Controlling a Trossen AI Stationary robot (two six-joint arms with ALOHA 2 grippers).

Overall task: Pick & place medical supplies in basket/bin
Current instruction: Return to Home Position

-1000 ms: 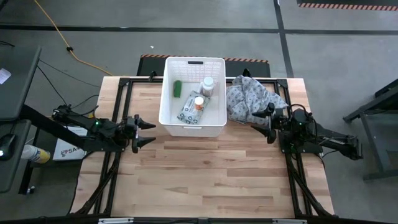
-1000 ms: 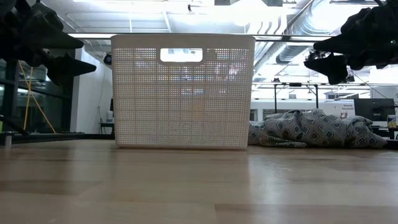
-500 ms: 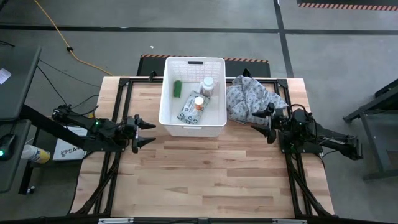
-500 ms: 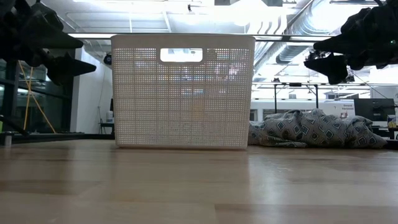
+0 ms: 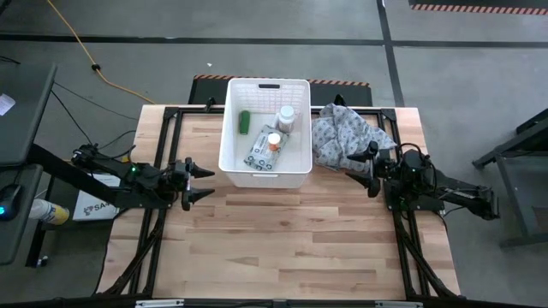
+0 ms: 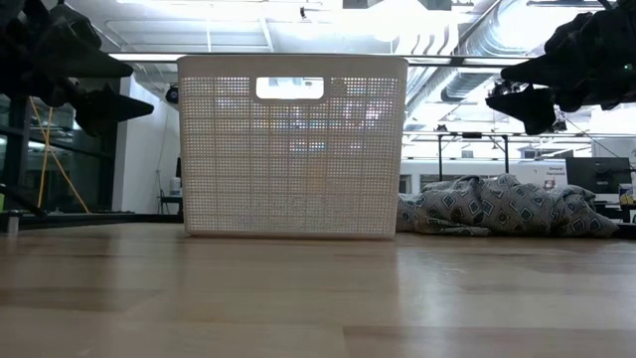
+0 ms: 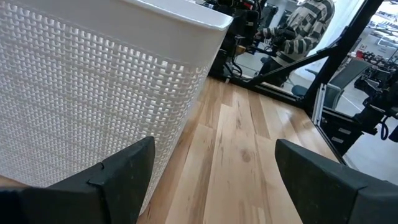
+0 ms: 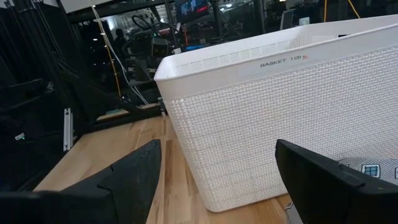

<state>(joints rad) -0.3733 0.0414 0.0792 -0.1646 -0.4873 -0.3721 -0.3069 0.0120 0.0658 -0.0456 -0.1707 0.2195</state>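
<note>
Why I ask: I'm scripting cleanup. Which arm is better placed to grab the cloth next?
Probably right. The right arm holds its jaws open beside the cloth; the left arm waits on the bin's far side, so the bin lies between it and the cloth.

My right wrist camera reads one marking: "BASKET 1", in dark capitals on the upper rim band of the white basket (small marks after it are illegible). Overhead, a floor box shows "SA".
</note>
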